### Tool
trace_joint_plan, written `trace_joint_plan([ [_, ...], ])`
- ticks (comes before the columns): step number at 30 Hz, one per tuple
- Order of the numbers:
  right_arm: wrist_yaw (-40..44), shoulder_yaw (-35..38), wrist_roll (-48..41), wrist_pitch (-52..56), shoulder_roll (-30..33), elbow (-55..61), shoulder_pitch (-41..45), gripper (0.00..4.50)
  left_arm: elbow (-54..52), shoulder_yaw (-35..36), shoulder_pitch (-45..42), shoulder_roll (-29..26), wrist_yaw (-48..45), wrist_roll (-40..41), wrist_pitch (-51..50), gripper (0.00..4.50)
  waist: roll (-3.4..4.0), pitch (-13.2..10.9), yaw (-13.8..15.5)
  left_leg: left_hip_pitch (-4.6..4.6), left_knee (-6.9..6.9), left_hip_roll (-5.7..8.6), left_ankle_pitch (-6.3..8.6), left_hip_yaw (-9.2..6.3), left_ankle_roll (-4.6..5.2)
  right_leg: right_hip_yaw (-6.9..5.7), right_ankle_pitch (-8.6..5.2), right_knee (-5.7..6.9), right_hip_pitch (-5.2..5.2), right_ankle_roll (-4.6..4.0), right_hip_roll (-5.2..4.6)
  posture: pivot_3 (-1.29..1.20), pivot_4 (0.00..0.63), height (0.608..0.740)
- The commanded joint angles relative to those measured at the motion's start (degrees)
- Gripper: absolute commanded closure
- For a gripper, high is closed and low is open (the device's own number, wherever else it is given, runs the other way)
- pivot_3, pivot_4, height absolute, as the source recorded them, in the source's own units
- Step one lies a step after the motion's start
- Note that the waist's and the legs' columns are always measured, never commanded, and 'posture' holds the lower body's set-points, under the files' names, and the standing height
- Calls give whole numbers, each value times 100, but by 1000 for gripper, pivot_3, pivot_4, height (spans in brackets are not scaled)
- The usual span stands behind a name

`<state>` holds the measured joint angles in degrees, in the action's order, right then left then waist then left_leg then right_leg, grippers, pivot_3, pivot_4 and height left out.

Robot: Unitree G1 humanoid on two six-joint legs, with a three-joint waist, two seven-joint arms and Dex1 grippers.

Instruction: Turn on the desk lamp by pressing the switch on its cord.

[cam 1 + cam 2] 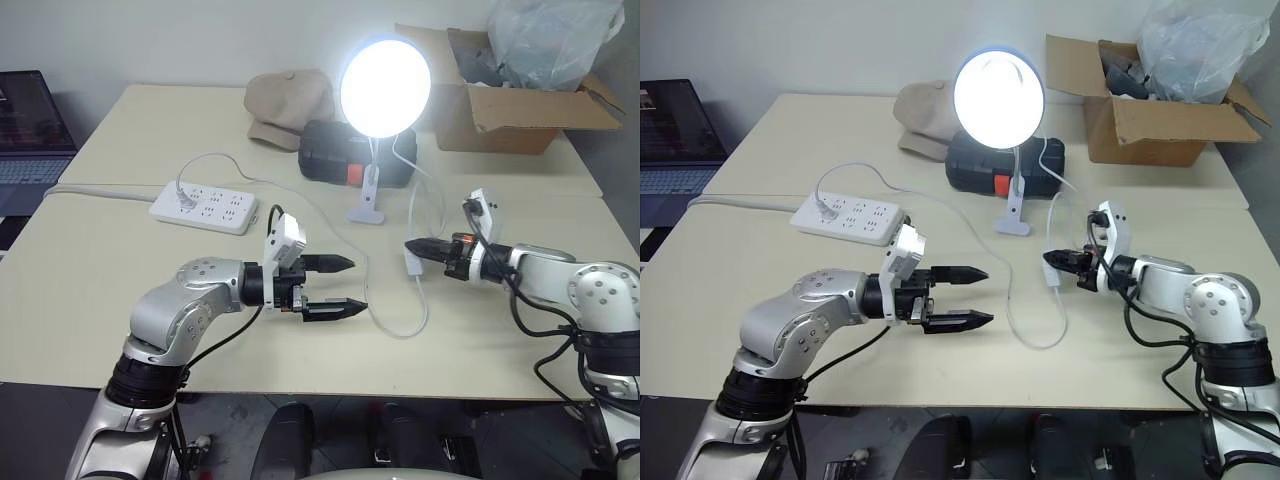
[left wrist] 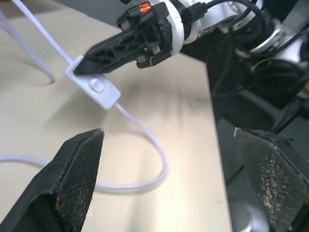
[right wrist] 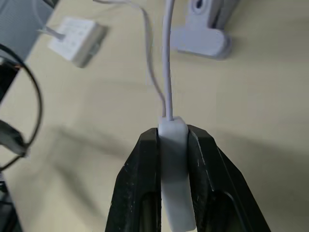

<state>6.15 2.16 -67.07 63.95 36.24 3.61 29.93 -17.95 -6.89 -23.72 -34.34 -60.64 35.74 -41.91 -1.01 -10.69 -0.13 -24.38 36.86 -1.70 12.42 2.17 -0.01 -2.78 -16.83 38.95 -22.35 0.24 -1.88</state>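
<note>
Right end effector pinches the light, rigid, probably slippery switch by its sides; left end effector spread.

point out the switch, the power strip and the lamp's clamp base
switch (image 2: 96,87), left wrist view, on its top face by the button
power strip (image 1: 205,208), left eye view, middle of its socket face
clamp base (image 1: 367,213), left eye view, on its flat foot
</note>
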Motion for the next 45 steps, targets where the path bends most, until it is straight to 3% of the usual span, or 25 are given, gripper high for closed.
trace_joint_plan([
  [1, -5, -22, 673, -156, -185, -329, 238, 4100, -550, -2, 190, -386, -183, -74, 149, 0, 0, 0, 4, 0, -1, 1, 0, 0, 0, 0, 0, 0, 0, 0, 0, 0, 150, 740],
  [11, -633, 743, 1350, 214, -837, -1133, 593, 4100, -832, -106, 605, -808, -183, -384, 477, 0, -2, 1, 18, 1, 1, 0, 0, 2, 0, 2, 2, 1, 1, 2, -2, 0, 150, 740],
  [21, -1837, 1851, 1003, 1395, -1704, -226, 410, 4100, -661, -144, 895, -823, -290, -591, 884, 0, -1, 1, 14, 0, -2, -1, 0, 3, 0, 3, 2, 0, 0, 2, -3, 0, 150, 740],
  [33, -2306, 2568, 1104, 1653, -2234, 123, 560, 1330, -572, -129, 901, -819, -415, -651, 1084, 0, 0, 1, 2, 0, -6, -1, 0, 4, 1, 4, 2, 1, -4, 1, -2, 0, 150, 740],
  [37, -2221, 2675, 1068, 1628, -2219, 638, 454, 384, -310, 139, 636, -319, 194, -735, 1324, 0, 1, 0, 14, -2, -7, 0, 1, 5, 1, 4, 2, 1, -5, 2, -2, 0, 150, 740],
  [39, -1998, 2603, 1080, 1588, -2066, 852, 381, 62, -148, 206, 484, -136, 424, -804, 1409, 0, 1, 0, 25, -3, -6, 1, 1, 3, 1, 3, 2, 1, -5, 2, -3, 0, 150, 740],
  [44, -737, 1820, 1497, 1133, -866, 1361, -57, 62, 205, 142, 216, -27, 593, -1115, 1653, 0, 1, 0, 11, -5, -6, 3, 6, 5, 11, 3, 1, -5, -7, 3, -2, 0, 150, 740],
  [45, -117, 1383, 1838, 690, -303, 1534, -291, 62, 369, 146, 86, 7, 667, -1242, 1788, 0, 1, 0, 1, -5, -6, 3, 8, 6, 13, 4, 1, -5, -7, 3, -2, 0, 150, 740],
])
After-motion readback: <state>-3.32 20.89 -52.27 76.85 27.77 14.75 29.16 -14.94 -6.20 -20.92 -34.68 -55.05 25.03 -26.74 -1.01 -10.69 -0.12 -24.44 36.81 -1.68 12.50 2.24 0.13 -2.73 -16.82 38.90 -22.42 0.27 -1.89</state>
